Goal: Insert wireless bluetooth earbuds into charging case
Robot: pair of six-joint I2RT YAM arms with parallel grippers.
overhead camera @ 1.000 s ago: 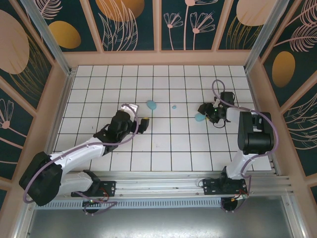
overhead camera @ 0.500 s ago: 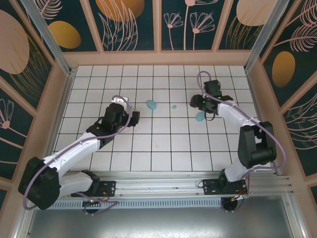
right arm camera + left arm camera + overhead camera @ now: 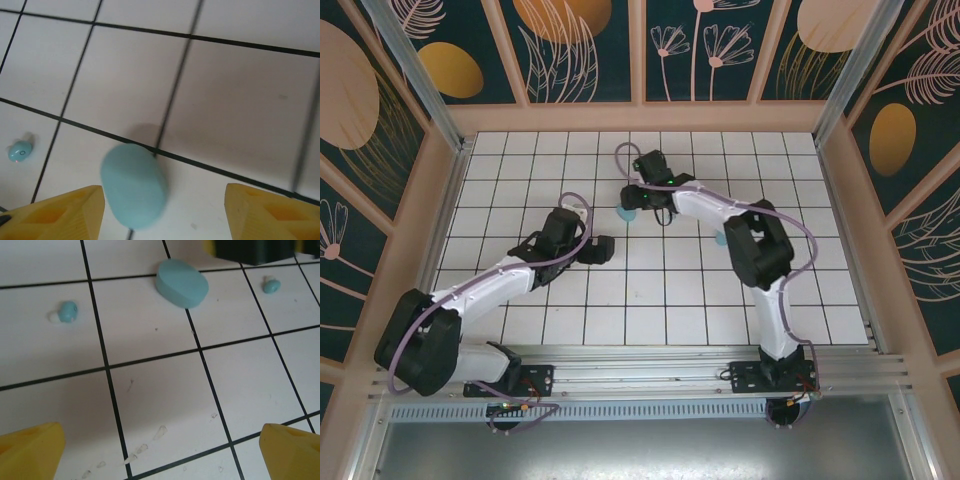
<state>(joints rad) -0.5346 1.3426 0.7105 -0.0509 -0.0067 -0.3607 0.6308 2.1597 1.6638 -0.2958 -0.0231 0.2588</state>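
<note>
A closed light-blue charging case (image 3: 134, 185) lies on the white tiles between the yellow fingers of my right gripper (image 3: 165, 215), close to the left finger and clear of the right one. That gripper (image 3: 636, 198) is open and hangs just above the case (image 3: 625, 213). One earbud (image 3: 20, 150) lies loose to the case's left. In the left wrist view the same case (image 3: 181, 282) sits ahead, with an earbud (image 3: 66, 312) to its left and another earbud (image 3: 271, 286) to its right. My left gripper (image 3: 160, 455) is wide open over bare tile, short of the case (image 3: 606, 248).
A second light-blue case (image 3: 720, 238) lies on the tiles beside the right arm's elbow. The right arm stretches diagonally across the middle of the floor. Wooden walls (image 3: 640, 118) ring the tiled area.
The right arm has swung left from the right-hand case to the left-hand case, its jaws spreading a little. The left gripper has shifted slightly and stays wide open.
</note>
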